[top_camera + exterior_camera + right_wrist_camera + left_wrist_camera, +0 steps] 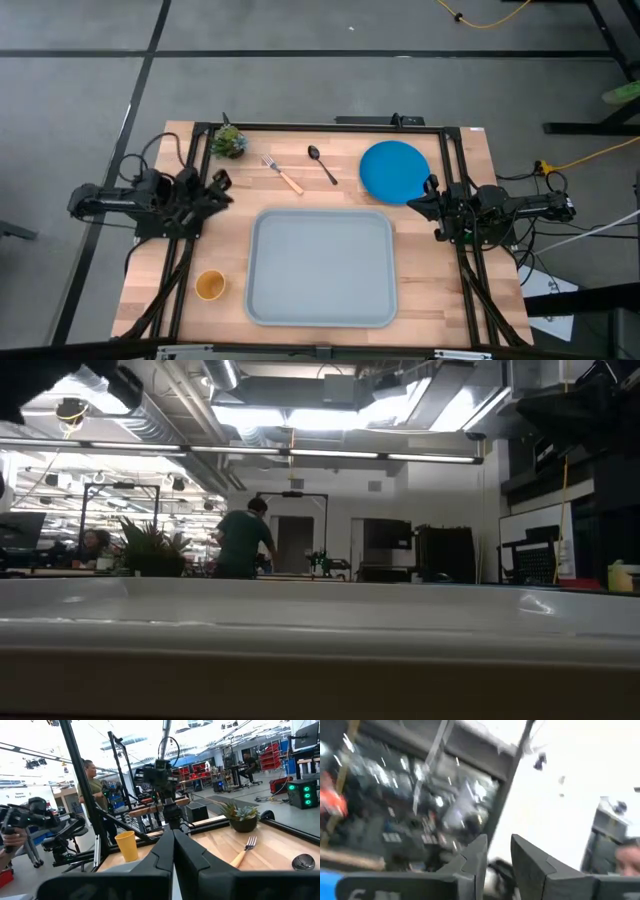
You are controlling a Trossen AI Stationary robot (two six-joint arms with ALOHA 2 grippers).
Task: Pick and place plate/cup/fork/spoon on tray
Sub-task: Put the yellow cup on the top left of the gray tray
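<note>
The grey-blue tray [320,265] lies in the middle of the table; its rim [320,610] fills the lower part of the low view. The blue plate [393,171] lies flat at the far right. The fork [283,174] and the dark spoon [322,163] lie side by side beyond the tray. The orange-yellow cup [209,285] stands upright left of the tray. My left gripper [222,188] is at the table's left side, slightly open and empty [500,865]. My right gripper [425,198] is beside the plate's right edge, shut and empty [173,840].
A small potted plant [229,141] stands at the far left corner, near the fork. Dark frame rails run along the table's left, right and far edges. The right wrist view shows the cup [127,846], the fork [243,852], the plant [241,817] and a person [92,780] beyond the table.
</note>
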